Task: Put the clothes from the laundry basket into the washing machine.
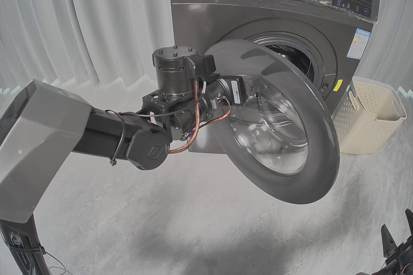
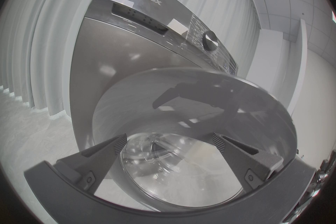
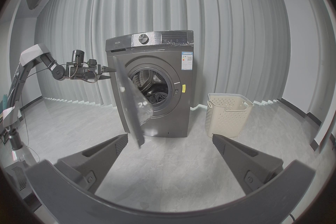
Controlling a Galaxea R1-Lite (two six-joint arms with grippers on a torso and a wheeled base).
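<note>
**Head view:** The left gripper [image 1: 254, 90] is up at the outer face of the washing machine [image 1: 206, 22] door [image 1: 301, 168], near the door's upper edge. Whether it actually touches cannot be told. The door hangs about half open, hinged on the side nearer the left arm. The drum mouth [image 1: 297, 59] lies beyond the door, to the robot's right of that gripper. The cream laundry basket [image 1: 374, 117] stands upright on the floor [image 1: 193, 224], just beside the machine's right flank.

**Left wrist view:** The fingers [image 2: 115, 144] are spread wide and hold nothing. The door's grey rim and its glass window [image 2: 175, 165] lie straight ahead between them.

**Right wrist view:** The right gripper [image 3: 168, 138] hangs low over the floor, well apart from the machine, its fingers parted and empty. From here the door shows almost edge-on, its long axis upright, standing out from the machine's front. A dark heap of clothes [image 3: 156, 97] lies low inside the drum, and nothing shows above the perforated basket's rim.

Loading looks finished, so the likely next move is to swing the door shut. That push would run from the door's outer face across toward the drum mouth, and the left arm is by far the nearer of the two
</note>
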